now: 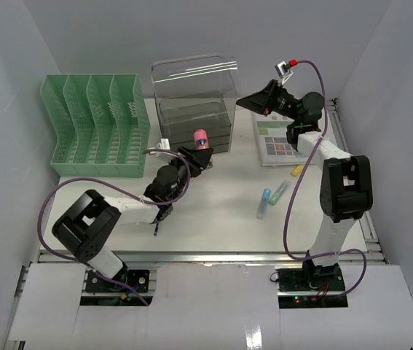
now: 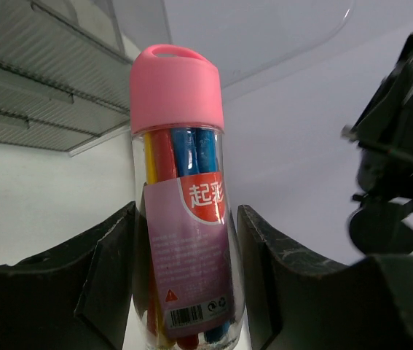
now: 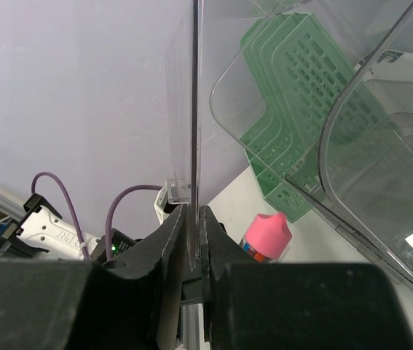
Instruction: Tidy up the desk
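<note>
On the white desk (image 1: 217, 219), my left gripper (image 1: 197, 153) is shut on a clear tube of coloured markers with a pink cap (image 1: 200, 137), just in front of the clear drawer box (image 1: 191, 109). In the left wrist view the tube (image 2: 188, 240) stands upright, with the left gripper (image 2: 184, 226) clamped on it from both sides. My right gripper (image 1: 248, 100) is shut on the thin edge of the box's clear lid panel (image 3: 194, 109), which the right gripper (image 3: 194, 219) pinches. The pink cap (image 3: 268, 233) shows below it.
A green slotted file organizer (image 1: 97, 124) stands at the back left. A flat white folder with coloured squares lies at the right. Two loose highlighters (image 1: 272, 197) and a small yellow piece (image 1: 298, 170) lie near the right arm. A silver rail (image 1: 213, 255) runs along the near edge.
</note>
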`<move>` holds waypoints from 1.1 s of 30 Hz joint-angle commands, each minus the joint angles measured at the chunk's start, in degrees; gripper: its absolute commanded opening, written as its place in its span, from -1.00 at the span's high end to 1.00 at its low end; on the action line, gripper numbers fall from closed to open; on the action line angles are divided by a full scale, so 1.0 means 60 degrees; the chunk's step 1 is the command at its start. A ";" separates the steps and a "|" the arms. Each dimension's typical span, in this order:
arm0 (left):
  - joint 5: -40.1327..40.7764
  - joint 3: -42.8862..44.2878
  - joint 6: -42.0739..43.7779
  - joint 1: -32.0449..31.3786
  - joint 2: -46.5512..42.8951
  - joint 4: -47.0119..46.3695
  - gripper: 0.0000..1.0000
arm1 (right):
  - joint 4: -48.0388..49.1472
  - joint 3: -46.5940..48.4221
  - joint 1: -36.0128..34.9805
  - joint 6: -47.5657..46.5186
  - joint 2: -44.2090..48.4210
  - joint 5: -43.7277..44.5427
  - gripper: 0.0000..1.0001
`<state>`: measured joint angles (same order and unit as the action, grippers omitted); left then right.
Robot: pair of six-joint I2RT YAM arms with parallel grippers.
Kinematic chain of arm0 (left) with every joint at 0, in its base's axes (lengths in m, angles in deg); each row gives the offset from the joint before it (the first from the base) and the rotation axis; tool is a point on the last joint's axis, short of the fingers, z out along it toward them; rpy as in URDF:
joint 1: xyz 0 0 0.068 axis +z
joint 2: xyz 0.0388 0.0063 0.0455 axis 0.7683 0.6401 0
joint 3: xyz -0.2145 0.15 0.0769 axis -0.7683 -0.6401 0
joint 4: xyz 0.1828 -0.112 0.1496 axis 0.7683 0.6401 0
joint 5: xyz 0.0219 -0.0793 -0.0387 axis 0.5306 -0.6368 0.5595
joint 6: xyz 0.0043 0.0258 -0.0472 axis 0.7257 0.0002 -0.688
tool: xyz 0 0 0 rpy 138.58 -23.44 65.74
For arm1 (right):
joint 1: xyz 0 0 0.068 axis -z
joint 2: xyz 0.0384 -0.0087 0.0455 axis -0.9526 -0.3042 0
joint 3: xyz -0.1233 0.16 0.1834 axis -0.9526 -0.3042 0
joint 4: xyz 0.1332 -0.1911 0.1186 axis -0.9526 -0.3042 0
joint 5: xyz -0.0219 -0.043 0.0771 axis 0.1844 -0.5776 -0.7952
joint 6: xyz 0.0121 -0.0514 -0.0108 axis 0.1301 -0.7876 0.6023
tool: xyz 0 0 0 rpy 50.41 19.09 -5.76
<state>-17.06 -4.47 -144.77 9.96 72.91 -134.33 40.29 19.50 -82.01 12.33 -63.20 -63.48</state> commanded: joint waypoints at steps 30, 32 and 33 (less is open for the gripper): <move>0.2429 0.5681 -0.5606 0.1257 0.2679 0.3754 0.65 | 0.0463 -0.0286 0.0125 -0.0187 0.0807 0.0318 0.67; 0.2509 0.5824 -0.5648 0.1257 0.2748 0.3847 0.33 | 0.0463 -0.0310 0.0125 -0.0194 0.0824 0.0325 0.67; 0.2539 0.5855 -0.5626 0.1257 0.2778 0.3811 0.20 | 0.0463 -0.0325 0.0125 -0.0202 0.0832 0.0332 0.67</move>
<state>-3.61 27.33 -176.73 17.20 89.91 -114.99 39.95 17.64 -81.94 11.72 -62.32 -62.69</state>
